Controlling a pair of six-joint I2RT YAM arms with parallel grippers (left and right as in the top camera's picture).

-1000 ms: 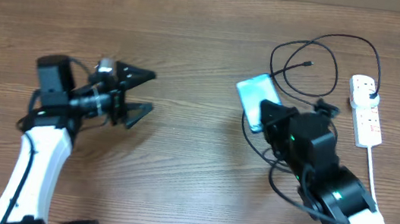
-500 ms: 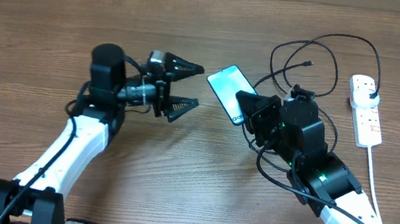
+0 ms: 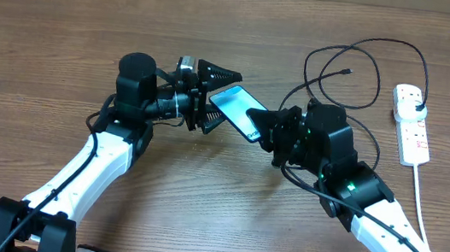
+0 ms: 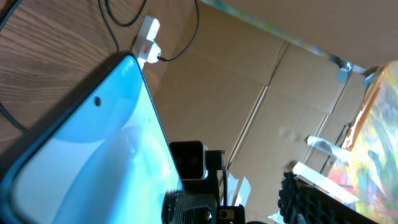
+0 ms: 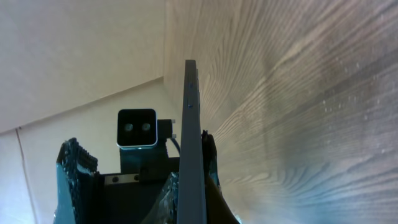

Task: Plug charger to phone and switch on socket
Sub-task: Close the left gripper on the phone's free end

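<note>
Phone [image 3: 236, 108] is held over the middle of the bench [image 3: 66, 20], gripped at its right end by the right gripper [image 3: 271, 133], whose fingers are closed on it. The lit blue screen is turned up and towards the far edge of the bench. In the right wrist view the phone is seen edge-on, standing up between that gripper's own fingers.

The left gripper [image 3: 230, 97] is set wide, with one finger on each side of the phone's left end. In the right wrist view one ribbed finger is seen clearly apart from the phone. Whether the other finger touches it cannot be told, as that side is hidden behind the phone's edge.

The socket [image 3: 412, 123] is laid near the right edge of the bench, well apart from the phone, with its white cord [image 3: 419, 197] run towards the near edge. The charger [image 3: 367, 53] is looped on the bench between the socket and the right arm. Its white plug [image 3: 418, 103] is seated in the far end of the socket, and its connector tip [image 3: 348, 72] is left lying free inside the loop.
</note>
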